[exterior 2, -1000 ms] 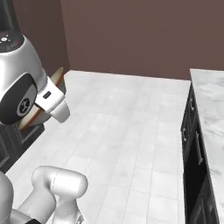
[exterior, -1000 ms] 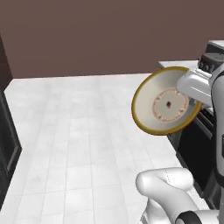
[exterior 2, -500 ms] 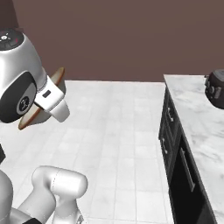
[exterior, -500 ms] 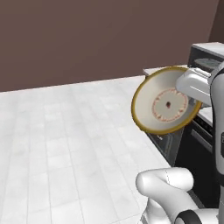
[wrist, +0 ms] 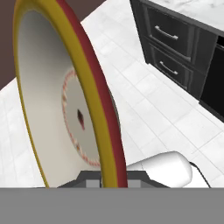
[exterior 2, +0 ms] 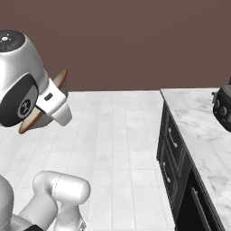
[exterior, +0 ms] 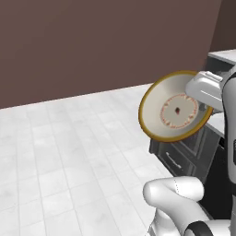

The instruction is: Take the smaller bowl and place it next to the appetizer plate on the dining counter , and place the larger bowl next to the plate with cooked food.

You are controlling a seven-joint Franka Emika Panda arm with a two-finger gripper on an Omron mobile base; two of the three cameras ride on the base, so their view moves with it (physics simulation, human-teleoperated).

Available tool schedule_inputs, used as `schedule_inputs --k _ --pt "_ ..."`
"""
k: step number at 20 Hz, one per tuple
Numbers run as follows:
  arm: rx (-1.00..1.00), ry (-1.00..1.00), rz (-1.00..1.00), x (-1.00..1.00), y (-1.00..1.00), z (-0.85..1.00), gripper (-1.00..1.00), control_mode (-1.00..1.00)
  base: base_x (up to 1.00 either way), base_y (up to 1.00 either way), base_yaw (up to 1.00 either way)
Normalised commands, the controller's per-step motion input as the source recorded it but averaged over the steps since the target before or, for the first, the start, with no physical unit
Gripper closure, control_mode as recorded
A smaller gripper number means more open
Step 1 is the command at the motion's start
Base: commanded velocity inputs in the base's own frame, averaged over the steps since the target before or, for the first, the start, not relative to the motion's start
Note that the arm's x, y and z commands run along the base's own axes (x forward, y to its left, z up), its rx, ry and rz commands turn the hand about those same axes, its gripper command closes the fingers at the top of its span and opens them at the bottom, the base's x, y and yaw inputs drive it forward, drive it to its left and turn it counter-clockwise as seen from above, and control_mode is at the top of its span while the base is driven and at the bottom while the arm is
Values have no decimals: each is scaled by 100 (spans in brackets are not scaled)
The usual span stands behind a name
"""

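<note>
The larger bowl [exterior: 170,108] is cream with a golden-brown rim and a reddish ring on its base. It hangs in the air on edge, its inside facing the left base view. My gripper [wrist: 111,177] is shut on its rim, the hand [exterior: 205,90] covering the bowl's right edge. From the right base view the bowl's rim [exterior 2: 59,81] pokes out behind the arm's wrist. In the hand view the bowl [wrist: 52,100] stands upright between the fingertips. The smaller bowl, the appetizer plate and the plate with cooked food are out of view.
A counter with a white marble top [exterior 2: 198,131] and dark drawer fronts [exterior 2: 173,149] runs along the right, a dark appliance [exterior 2: 223,108] on it. The same drawers [exterior: 182,154] sit below the bowl. White tiled floor [exterior: 69,147] stretches to a brown wall [exterior: 92,41].
The whole picture has shifted, so the base has turned: the counter has come further into view on the right. The bowl stays on edge in the shut gripper.
</note>
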Motion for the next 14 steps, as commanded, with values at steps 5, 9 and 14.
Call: schedule_inputs --k 5,9,14 --pt "0 0 0 0 0 0 100 100 100 41 -16" --pt "0 0 0 0 0 0 100 100 100 32 -14" --pt "0 0 0 0 0 0 100 100 100 18 -15"
